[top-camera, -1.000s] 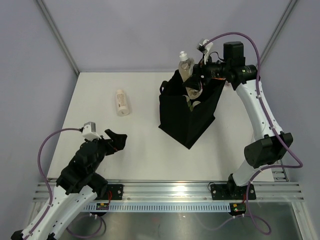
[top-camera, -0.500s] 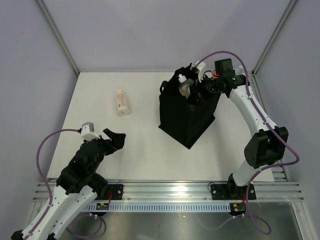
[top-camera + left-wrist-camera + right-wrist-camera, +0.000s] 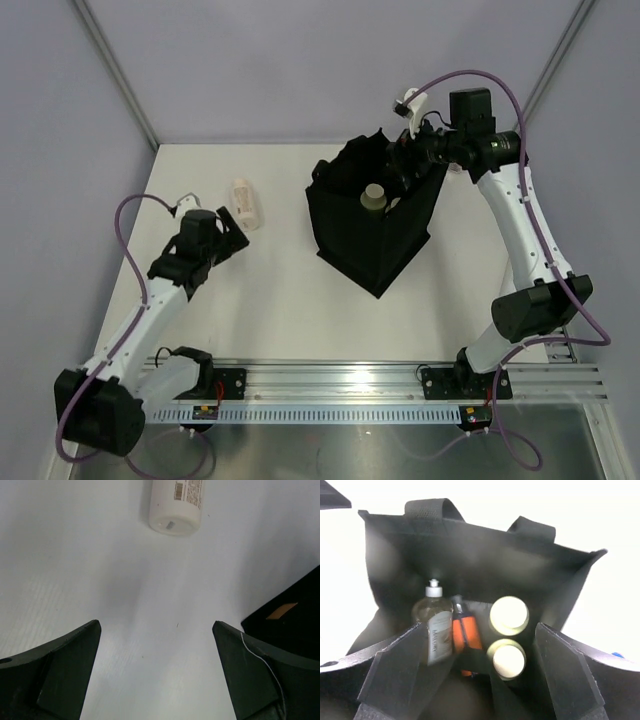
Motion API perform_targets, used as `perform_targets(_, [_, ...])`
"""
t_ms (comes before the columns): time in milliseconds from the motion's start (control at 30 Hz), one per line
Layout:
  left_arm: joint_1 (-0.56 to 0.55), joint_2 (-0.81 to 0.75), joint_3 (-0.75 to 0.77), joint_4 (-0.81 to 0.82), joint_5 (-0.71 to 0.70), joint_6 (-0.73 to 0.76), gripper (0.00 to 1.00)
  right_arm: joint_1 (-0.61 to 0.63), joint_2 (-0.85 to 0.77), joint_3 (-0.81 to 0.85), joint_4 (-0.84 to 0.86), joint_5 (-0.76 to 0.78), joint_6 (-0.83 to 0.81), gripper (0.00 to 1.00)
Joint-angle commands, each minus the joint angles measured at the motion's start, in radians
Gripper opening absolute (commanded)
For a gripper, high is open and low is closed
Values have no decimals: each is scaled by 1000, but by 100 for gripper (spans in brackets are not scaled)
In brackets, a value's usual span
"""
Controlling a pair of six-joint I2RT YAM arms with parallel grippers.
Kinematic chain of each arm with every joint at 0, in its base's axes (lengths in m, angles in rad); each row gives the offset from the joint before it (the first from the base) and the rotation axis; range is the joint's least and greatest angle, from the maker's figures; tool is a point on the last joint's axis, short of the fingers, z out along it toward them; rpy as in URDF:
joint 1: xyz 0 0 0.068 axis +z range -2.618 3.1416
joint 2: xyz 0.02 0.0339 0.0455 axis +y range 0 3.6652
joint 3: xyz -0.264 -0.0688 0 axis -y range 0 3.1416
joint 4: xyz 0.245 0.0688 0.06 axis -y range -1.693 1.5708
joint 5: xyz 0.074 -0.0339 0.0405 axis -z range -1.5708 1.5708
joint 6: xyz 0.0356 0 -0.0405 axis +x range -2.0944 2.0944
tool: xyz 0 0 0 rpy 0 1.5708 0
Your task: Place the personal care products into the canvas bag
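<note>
white tabletop (image 3: 150, 580) bears a cream bottle (image 3: 176, 505) just ahead of the spread, empty left hand (image 3: 155, 627).

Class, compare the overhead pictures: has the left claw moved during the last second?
Yes. The left claw has travelled away from the front rail and now sits open just short of the cream bottle.

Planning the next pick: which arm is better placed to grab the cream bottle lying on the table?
Left. The open left gripper faces the cream bottle close ahead; the right gripper hangs over the canvas bag.
</note>
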State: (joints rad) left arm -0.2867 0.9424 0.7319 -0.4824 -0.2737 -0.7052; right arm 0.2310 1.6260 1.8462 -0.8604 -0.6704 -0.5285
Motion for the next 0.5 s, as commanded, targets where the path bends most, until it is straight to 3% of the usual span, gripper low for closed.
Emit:
perform_targets(0, [82, 128, 112, 120, 120, 79, 99, -8, -31, 109, -94, -27, -19, 99])
perform_targets(167, [158, 478, 339, 107, 209, 159, 93, -114, -41, 140, -157, -205, -15, 99])
perform_targets(467, [161, 907, 693, 90, 228, 257, 95, -317, -121, -39, -132, -333, 1, 100])
